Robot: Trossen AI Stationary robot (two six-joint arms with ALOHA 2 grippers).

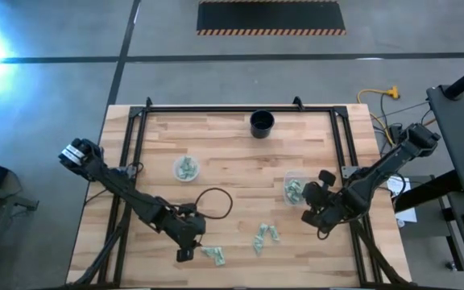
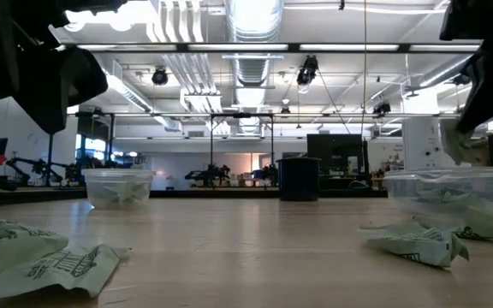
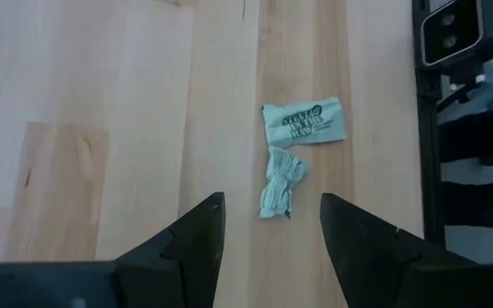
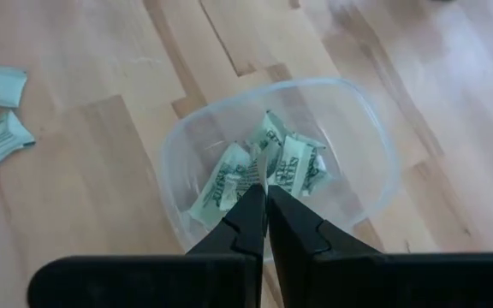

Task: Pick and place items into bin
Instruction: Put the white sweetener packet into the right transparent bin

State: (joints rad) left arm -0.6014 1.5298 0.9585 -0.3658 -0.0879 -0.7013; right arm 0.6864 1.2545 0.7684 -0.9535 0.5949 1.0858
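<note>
We judge the next pick ours on the left: the left end effector (image 3: 268,224), fingers spread, faces a crumpled green packet (image 3: 280,183) lying lengthwise just ahead on the desk (image 3: 101,103), while the right end effector (image 4: 266,208), pressed together, hovers over its clear tub (image 4: 375,154).

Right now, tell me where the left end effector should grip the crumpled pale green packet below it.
Grip the crumpled pale green paper packet across its narrow middle, coming straight down. It lies flat and long between the open left end effector fingers, its far end touching the flat packet.
</note>
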